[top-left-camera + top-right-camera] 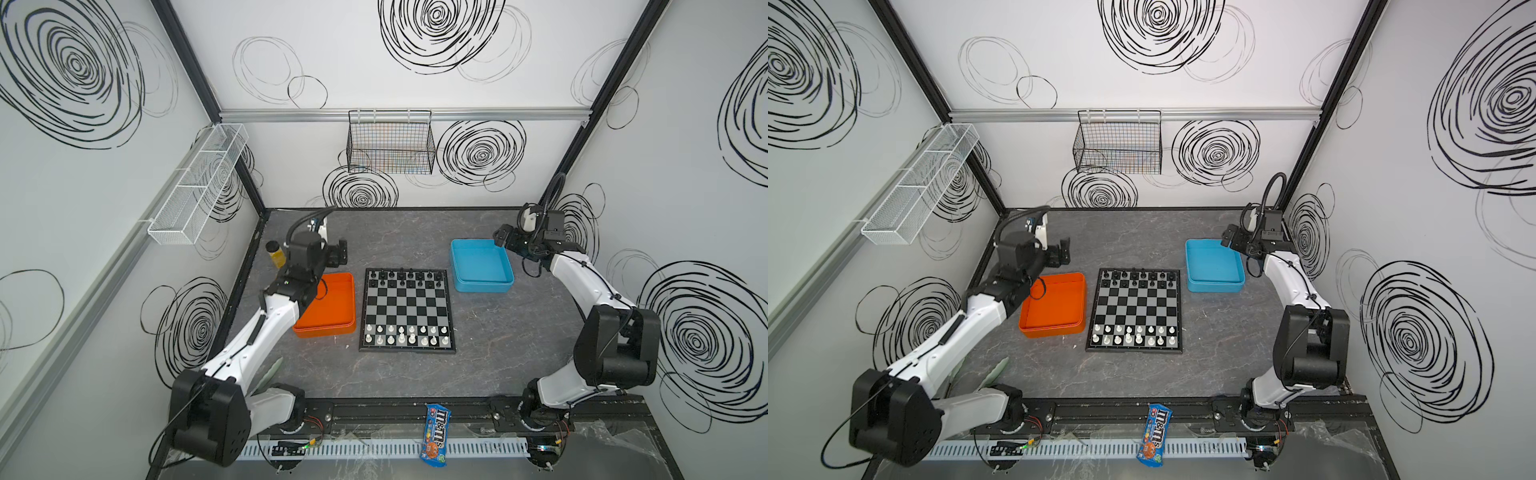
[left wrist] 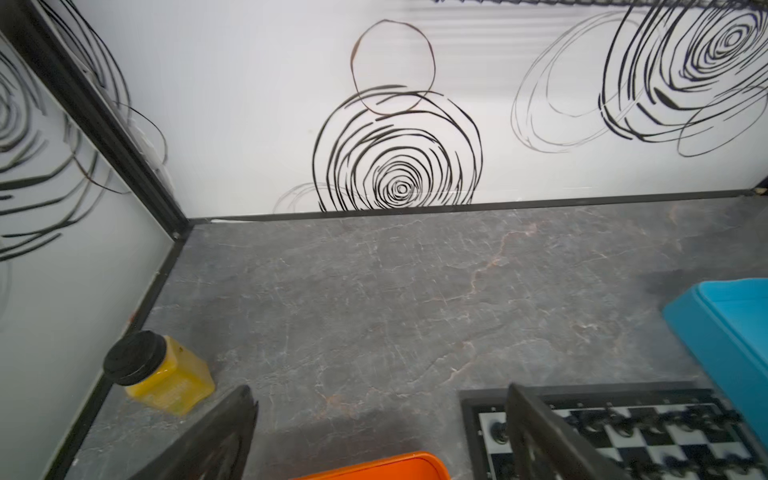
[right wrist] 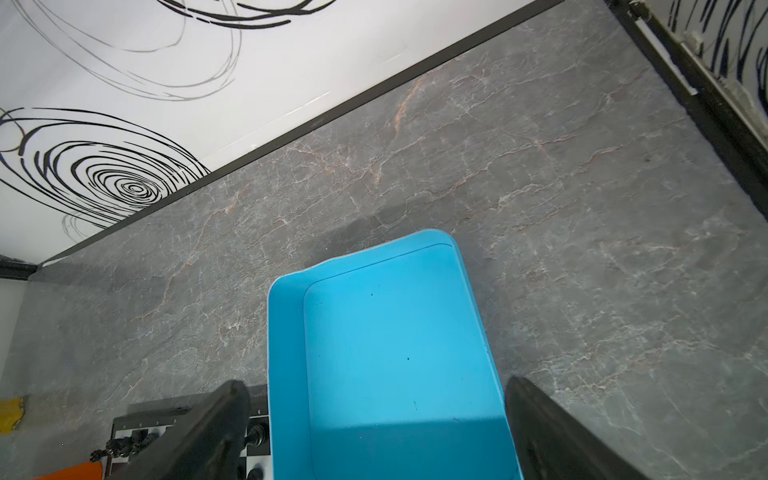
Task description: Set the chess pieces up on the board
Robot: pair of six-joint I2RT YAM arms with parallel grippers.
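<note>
The board [image 1: 408, 309] lies flat mid-table in both top views. Black chess pieces [image 1: 405, 279] fill its two far rows, and white chess pieces [image 1: 405, 336] fill its two near rows. My left gripper [image 1: 341, 252] hovers open above the far edge of the orange tray [image 1: 332, 305], with nothing between its fingers. In the left wrist view the left gripper [image 2: 379, 390] frames bare table, with the board's corner [image 2: 469, 415] beside one finger. My right gripper [image 1: 501, 238] is open and empty over the blue tray [image 1: 480, 266]. In the right wrist view the right gripper [image 3: 376, 382] straddles the tray's floor [image 3: 395, 353].
A yellow jar with a black lid [image 1: 276, 252] stands by the left wall behind the left arm. A candy bag [image 1: 436, 434] lies on the front rail. A black wire basket [image 1: 390, 143] and a white mesh basket [image 1: 195, 187] hang on the walls.
</note>
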